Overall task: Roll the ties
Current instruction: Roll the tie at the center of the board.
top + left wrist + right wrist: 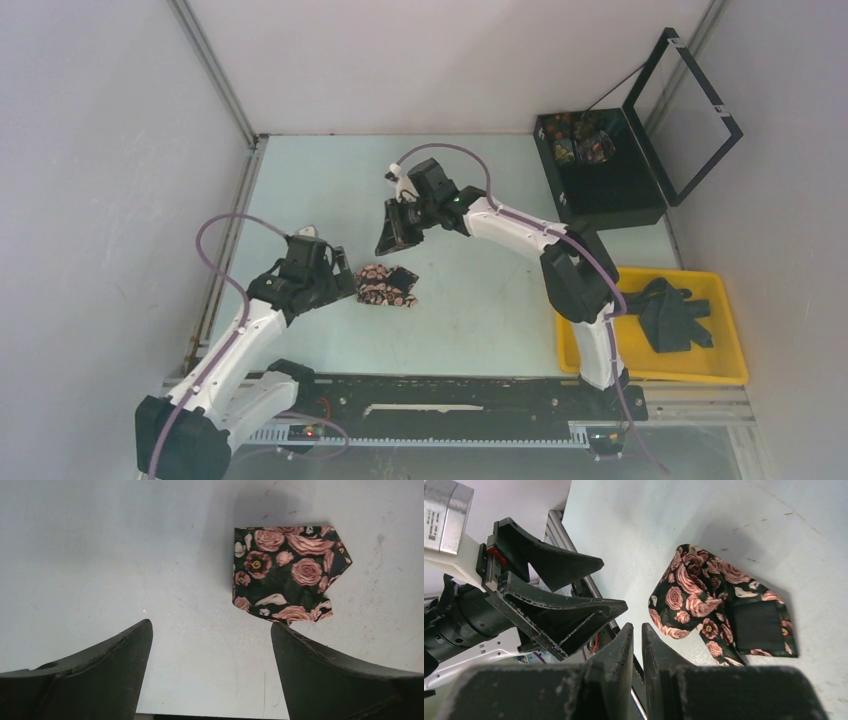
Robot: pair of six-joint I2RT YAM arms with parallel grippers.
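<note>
Top external is showing the bench [480,200] carrying a black case [610,185] at 1 o'clock (colourful rolls [578,138] seem to be stored inside) and a yellow tray [650,375] at 4 o'clock, where dark ties [675,315] are waiting unrolled. The rose-patterned tie [386,285] is lying folded near the middle, not yet rolled. The left claw [338,268] is standing wide apart just beside it at 9 o'clock, gripping nothing. The right claw [395,235], nearly together and empty, is hovering at the tie's 12 o'clock.

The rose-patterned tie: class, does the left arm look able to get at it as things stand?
Probably yes. The left pincer stands open just short of the rose-patterned tie, with only bare table between them; the right pincer is off to the far side.
</note>
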